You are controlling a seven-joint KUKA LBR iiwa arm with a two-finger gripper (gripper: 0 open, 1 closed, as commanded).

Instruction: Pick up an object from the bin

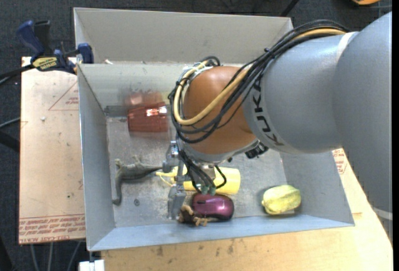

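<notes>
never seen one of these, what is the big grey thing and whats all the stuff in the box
This is a single camera looking down on a grey metal bin from above and a little to one side. The big grey shape coming in from the right is a robot arm. The orange dome and the cables are parts of it. Its hand hangs low near the bin's front wall, close to a purple oval thing and a yellow thing. Also in the bin are a yellow-green lump at front right, a grey lizard-like toy on the left and a reddish-brown block at the back. The picture doesn't settle whether the hand grips anything.
</notes>
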